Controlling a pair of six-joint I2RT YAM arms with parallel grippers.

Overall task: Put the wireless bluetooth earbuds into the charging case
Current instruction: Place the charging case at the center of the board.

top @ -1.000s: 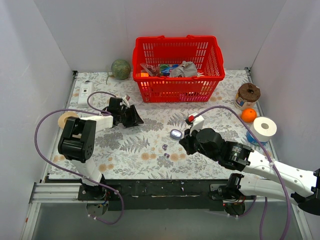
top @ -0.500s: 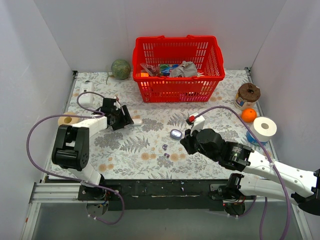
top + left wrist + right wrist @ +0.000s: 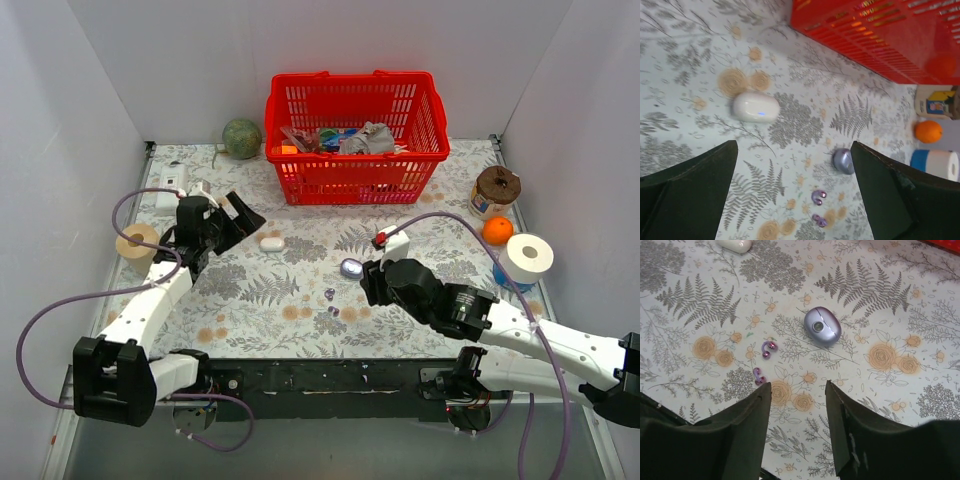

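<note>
The earbuds (image 3: 768, 348) lie on the tabletop (image 3: 900, 300), left of centre in the right wrist view, lower left of the charging case (image 3: 822, 325). They look light, glossy and slippery: pinch each across its body. Right gripper (image 3: 797, 395) parted, empty; left gripper (image 3: 794, 150) spread wide, empty.

You face robot lab test cell, not home: white panel walls (image 3: 60, 150) box in table (image 3: 290, 290); black mounting bar (image 3: 320, 378) spans near edge; purple cable (image 3: 440, 214) trails loose; red shopping basket (image 3: 355, 165), orange (image 3: 497, 230), paper roll (image 3: 528, 256) sit as props.
</note>
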